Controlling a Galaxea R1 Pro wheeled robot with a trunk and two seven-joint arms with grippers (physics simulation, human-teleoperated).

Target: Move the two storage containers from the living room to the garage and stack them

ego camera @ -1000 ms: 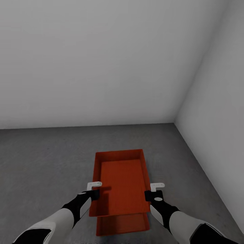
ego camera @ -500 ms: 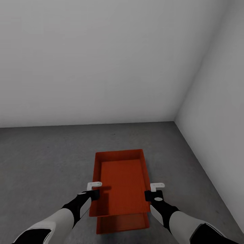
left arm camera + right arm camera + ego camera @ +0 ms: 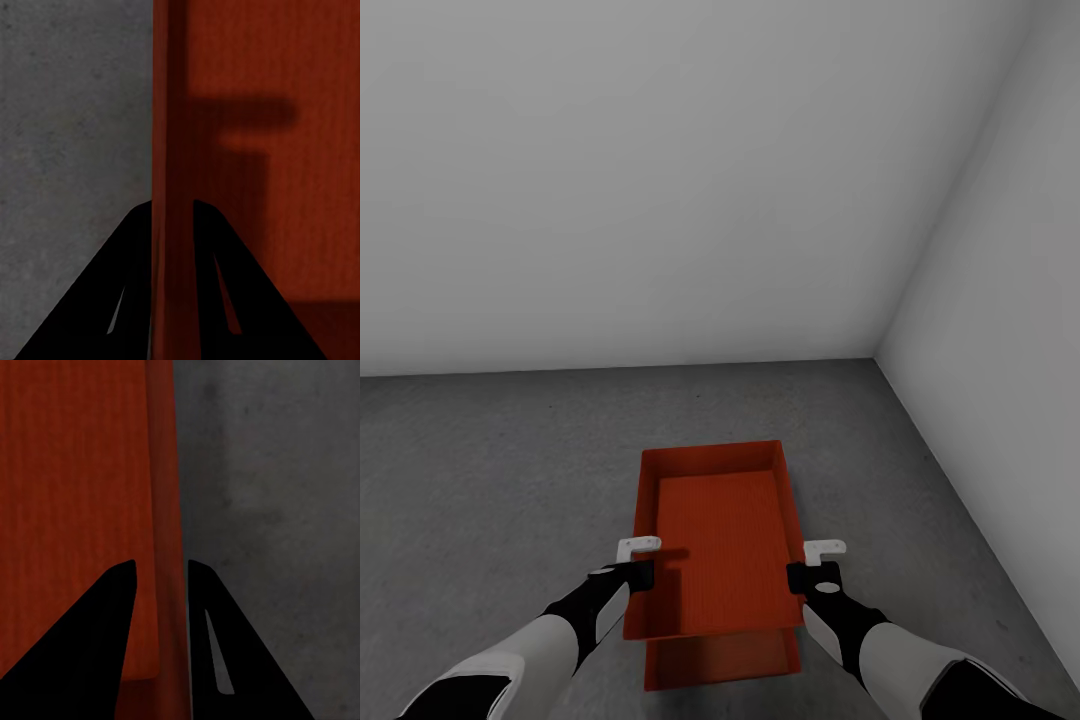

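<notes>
An orange-red storage container (image 3: 720,540) is held level between my two grippers, lengthwise away from me. My left gripper (image 3: 638,562) is shut on its left side wall (image 3: 171,112), and my right gripper (image 3: 810,568) is shut on its right side wall (image 3: 166,472). In each wrist view a dark finger (image 3: 127,270) (image 3: 225,630) sits on either side of the ribbed wall. Directly beneath it, the second storage container (image 3: 720,665) rests on the dark grey garage floor (image 3: 490,470), only its near end showing past the held one.
A plain white back wall (image 3: 660,200) meets the floor a short way beyond the containers. A white side wall (image 3: 1010,350) runs along the right, forming a corner. Open grey floor lies to the left and ahead.
Almost nothing: the floor line and the lower container sit a few pixels higher in the view. Both grippers keep their hold on the upper container.
</notes>
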